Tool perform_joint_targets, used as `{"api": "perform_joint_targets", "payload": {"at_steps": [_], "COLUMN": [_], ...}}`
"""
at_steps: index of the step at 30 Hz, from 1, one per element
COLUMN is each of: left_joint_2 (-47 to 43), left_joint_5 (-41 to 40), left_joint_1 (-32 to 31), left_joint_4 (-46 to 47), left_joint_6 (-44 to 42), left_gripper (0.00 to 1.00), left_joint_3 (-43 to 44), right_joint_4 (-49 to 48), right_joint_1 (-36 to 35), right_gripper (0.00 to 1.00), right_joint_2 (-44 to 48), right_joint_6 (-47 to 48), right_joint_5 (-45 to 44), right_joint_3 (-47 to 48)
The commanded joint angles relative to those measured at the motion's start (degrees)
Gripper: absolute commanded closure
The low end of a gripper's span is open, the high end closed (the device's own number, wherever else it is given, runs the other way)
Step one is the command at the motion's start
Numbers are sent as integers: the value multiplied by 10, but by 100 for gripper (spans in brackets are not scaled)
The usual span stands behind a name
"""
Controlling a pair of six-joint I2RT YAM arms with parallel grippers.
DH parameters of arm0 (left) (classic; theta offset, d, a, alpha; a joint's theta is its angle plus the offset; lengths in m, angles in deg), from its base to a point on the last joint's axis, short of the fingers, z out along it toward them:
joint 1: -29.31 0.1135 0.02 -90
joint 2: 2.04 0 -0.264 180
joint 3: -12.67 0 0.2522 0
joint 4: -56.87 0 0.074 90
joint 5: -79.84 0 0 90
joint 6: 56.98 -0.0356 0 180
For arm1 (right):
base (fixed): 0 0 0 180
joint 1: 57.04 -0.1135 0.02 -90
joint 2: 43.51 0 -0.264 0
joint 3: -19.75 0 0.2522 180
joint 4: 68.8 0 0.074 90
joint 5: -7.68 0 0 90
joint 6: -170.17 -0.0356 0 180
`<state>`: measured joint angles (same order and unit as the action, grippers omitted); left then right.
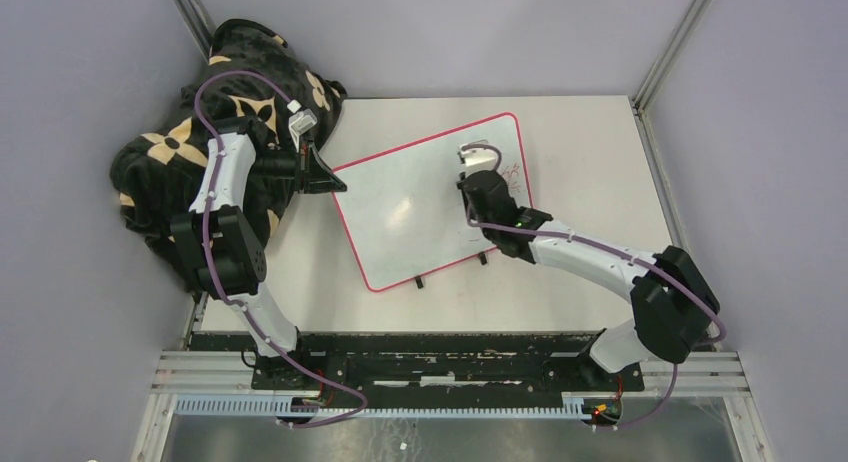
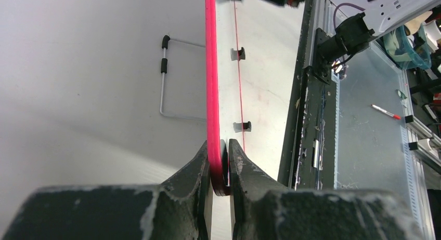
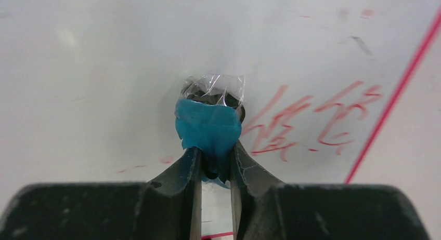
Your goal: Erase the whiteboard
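The whiteboard [image 1: 410,207] lies tilted on the table, white with a red-pink rim and two black feet on its near edge. Red writing [image 1: 513,172] sits near its right end. My left gripper [image 1: 333,179] is shut on the board's left corner; in the left wrist view it [image 2: 220,164] pinches the red rim [image 2: 210,68]. My right gripper [image 1: 474,168] is over the board's right part, shut on an eraser. In the right wrist view that gripper [image 3: 212,162] holds the eraser [image 3: 208,127], blue-wrapped with clear film, against the board just left of the red writing [image 3: 312,120].
A dark patterned cloth [image 1: 190,132] is heaped at the back left beside the left arm. Metal frame posts [image 1: 670,42] stand at the back corners. A black rail [image 1: 430,352] runs along the near edge. A red pen [image 2: 386,111] lies below that edge.
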<state>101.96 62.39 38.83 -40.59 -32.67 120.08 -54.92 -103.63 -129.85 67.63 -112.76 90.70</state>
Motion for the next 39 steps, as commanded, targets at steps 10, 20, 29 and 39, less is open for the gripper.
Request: {"api": "perform_joint_targets", "payload": {"at_steps": [10, 20, 29, 39], "left_joint_2": [-25, -20, -20, -30], "left_joint_5": [-37, -39, -33, -48], "left_joint_1": [-2, -2, -2, -1], "left_joint_4": [0, 0, -1, -1], "left_joint_6": [-62, -65, -62, -61], "left_gripper": [97, 97, 97, 97], "left_joint_3": [-10, -9, -9, -18], "right_joint_4": [-29, -69, -104, -80], "right_joint_1": [119, 82, 33, 63], "right_gripper": [99, 99, 99, 99], "right_joint_2": [67, 66, 10, 26], "right_joint_6": [10, -37, -39, -42], "right_joint_5": [-7, 147, 254, 147], "right_joint_3": [-56, -64, -37, -65]}}
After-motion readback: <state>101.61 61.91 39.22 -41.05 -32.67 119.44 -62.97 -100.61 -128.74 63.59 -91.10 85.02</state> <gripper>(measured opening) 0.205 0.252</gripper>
